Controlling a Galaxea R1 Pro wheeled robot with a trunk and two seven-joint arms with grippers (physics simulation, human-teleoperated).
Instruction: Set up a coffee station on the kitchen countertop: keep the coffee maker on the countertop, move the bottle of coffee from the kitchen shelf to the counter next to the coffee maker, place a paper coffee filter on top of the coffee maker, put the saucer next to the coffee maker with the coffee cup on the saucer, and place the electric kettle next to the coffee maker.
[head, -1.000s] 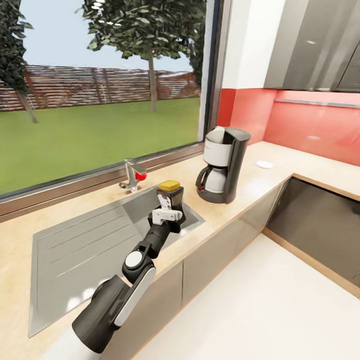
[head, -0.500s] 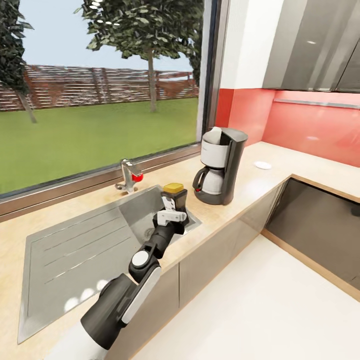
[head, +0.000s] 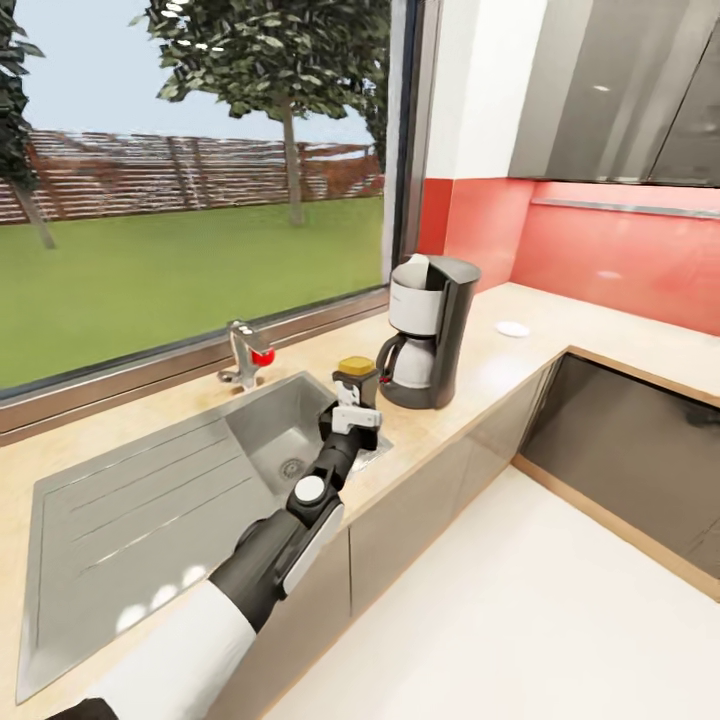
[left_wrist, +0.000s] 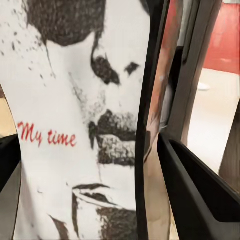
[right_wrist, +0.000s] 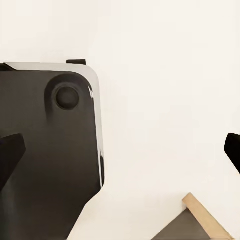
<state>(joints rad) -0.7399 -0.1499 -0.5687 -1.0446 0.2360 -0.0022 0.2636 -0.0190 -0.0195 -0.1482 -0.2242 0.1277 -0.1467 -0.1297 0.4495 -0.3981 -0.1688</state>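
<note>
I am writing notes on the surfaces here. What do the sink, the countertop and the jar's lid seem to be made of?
The sink looks like brushed stainless steel: grey, faintly shiny, with pressed drain grooves. The kitchen countertop looks like light beige speckled stone or laminate, matte; which one is unclear. The yellow lid on the bottle of coffee seems smooth plastic, though metal is possible.

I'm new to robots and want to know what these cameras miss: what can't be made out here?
- Bottle of coffee, head view: the left gripper covers its lower part, so whether it touches the kitchen countertop is unclear.
- Coffee maker: its top is too small to check for a filter.
- Saucer: tiny, no detail.
</note>
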